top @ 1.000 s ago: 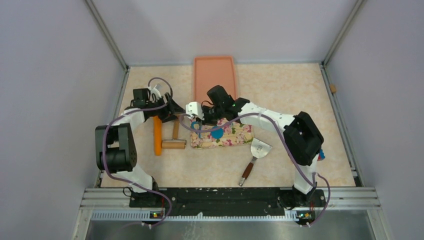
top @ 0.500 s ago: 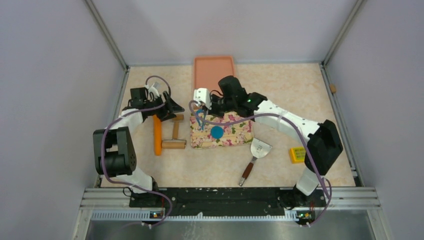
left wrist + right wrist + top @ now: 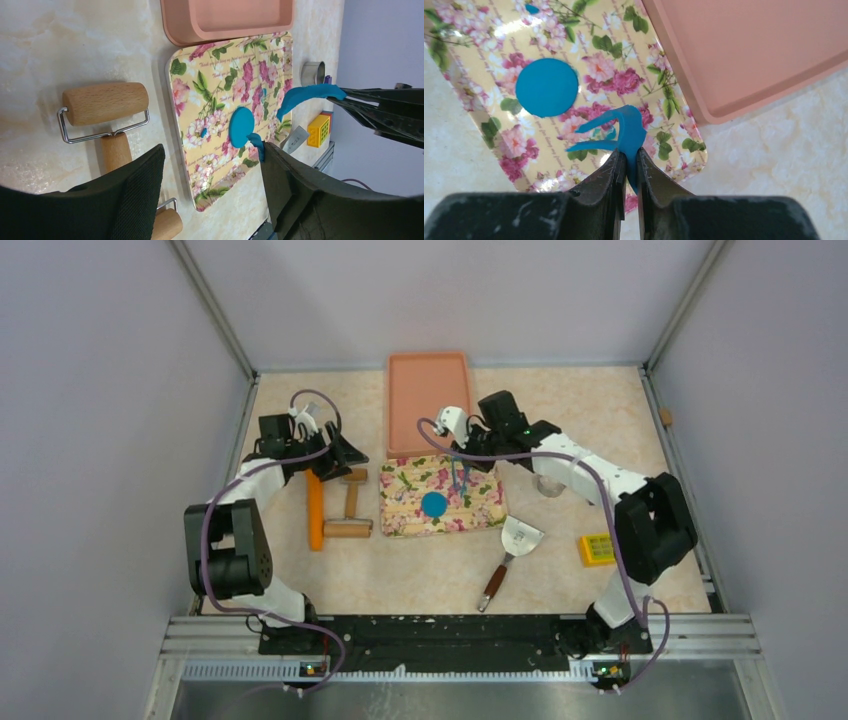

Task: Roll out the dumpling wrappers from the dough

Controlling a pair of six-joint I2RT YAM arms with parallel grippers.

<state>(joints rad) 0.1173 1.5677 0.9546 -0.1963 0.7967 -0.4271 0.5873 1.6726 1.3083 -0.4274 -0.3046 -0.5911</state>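
Observation:
A round blue dumpling wrapper (image 3: 434,504) lies flat on the floral board (image 3: 475,510); it also shows in the left wrist view (image 3: 241,126) and the right wrist view (image 3: 546,87). My right gripper (image 3: 459,448) (image 3: 630,160) is shut on a ragged blue dough scrap (image 3: 625,129) and holds it hanging above the board's right part (image 3: 459,478) (image 3: 310,93). My left gripper (image 3: 350,455) (image 3: 212,155) is open left of the board, over the rolling pin (image 3: 105,102). A small blue dough bit (image 3: 256,141) sticks at its right finger.
A pink tray (image 3: 428,390) lies behind the board. An orange stick (image 3: 315,512) and the rolling pin (image 3: 349,515) lie left of the board. A metal ring cutter (image 3: 548,483), a spatula (image 3: 510,545) and a yellow toy brick (image 3: 597,549) lie to the right.
My right gripper has carried the blue scrap from the board's left end across to its right side. The yellow brick has come into view. The left arm has barely moved.

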